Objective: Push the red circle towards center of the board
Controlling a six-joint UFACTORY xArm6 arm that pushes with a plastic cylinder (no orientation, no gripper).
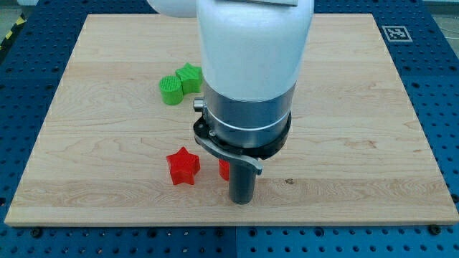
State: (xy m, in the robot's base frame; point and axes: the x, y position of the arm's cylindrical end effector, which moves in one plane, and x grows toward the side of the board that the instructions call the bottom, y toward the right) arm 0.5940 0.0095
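No readable text; only a fiducial marker (395,33) on the board's (358,107) corner.

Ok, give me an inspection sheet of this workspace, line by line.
Surface: light wooden board lying on a blue perforated table.
Job's things: a red block, presumably the red circle, mostly hidden behind the arm; its shape cannot be confirmed.
Clutter: red star at the view's left of that block; green circle and green star touching, toward the view's top.
Grippers: none; my tip is the dark cylinder, close by the red block's right edge.
Cables: nothing seen.
Surroundings: printed marker tag at the board's top right corner.
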